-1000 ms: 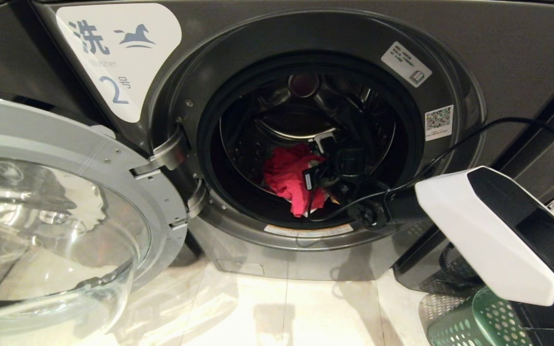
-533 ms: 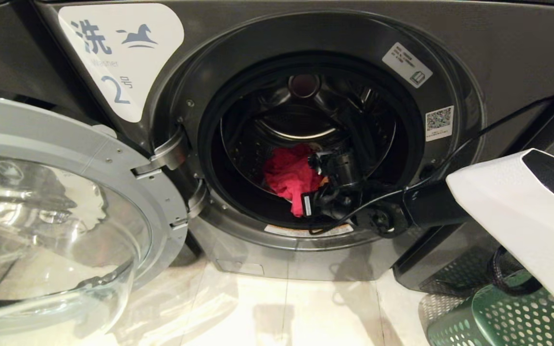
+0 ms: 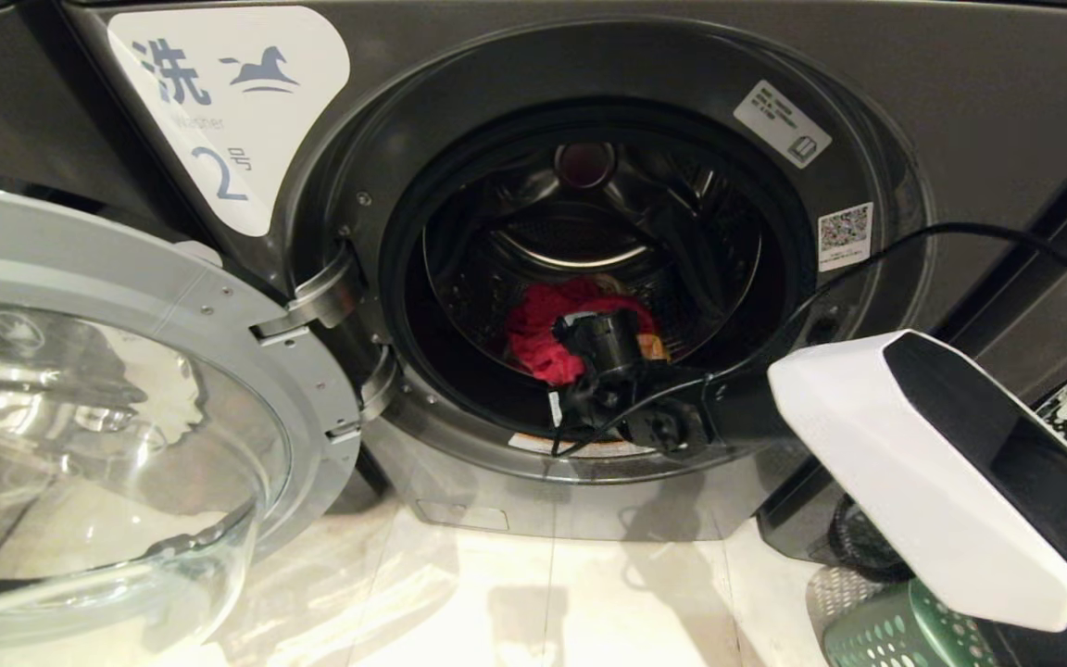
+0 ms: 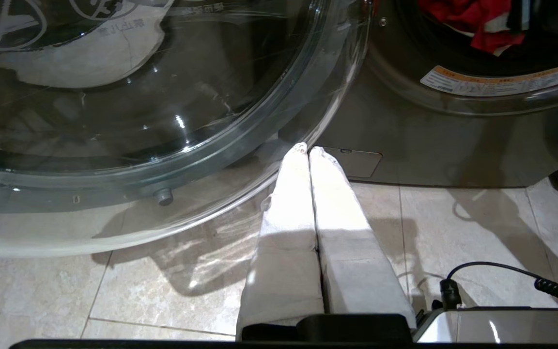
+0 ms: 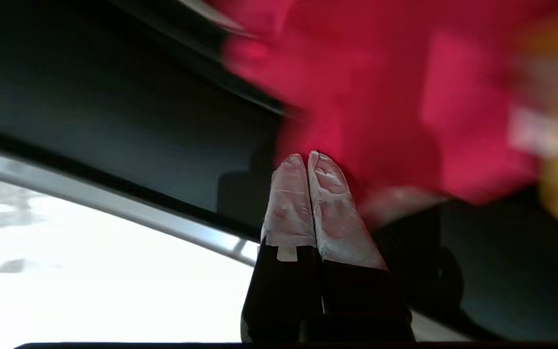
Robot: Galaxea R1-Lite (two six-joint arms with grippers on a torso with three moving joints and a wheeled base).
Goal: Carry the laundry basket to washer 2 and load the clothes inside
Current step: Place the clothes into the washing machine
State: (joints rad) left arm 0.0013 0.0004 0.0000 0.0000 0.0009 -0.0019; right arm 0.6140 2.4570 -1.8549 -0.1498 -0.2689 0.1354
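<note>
Head view puts washer 2 (image 3: 867, 74) right before me, its glass door (image 3: 117, 417) swung wide to my left and the white label with the numeral 2 (image 3: 228, 111) above the hinge. My right gripper (image 5: 307, 157) reaches through the opening into the drum, its taped fingers (image 5: 288, 203) pressed together and holding nothing, the tips at the lower edge of the red clothes (image 3: 543, 333) piled on the drum floor. My left gripper (image 4: 308, 150) hangs low over the tiled floor (image 4: 477, 232) beside the door's rim, jaws closed and empty. The green laundry basket (image 3: 885, 630) stands on the floor at my right, below my right arm.
</note>
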